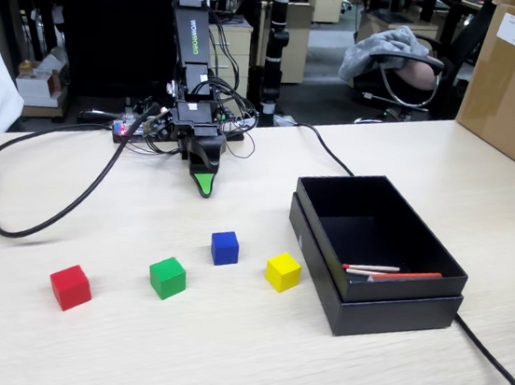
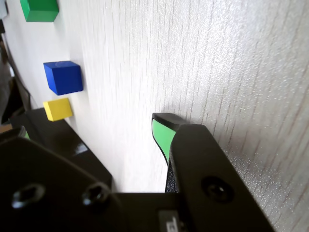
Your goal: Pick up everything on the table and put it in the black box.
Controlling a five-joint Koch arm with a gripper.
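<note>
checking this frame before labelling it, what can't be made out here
- Tool: fixed view shows one green tip only, so open or shut is unclear.
- Red cube: outside the wrist view.
- Green cube: cut by the wrist view's top edge.
- Black box: near wall hides part of its floor.

Even, bright overhead light; soft short shadows. Wrist view: table (image 2: 231, 63) glare above gripper (image 2: 161, 130), near housing blurred.

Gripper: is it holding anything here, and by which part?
Nothing is held. The gripper hangs over bare table; all four cubes sit apart from it.
</note>
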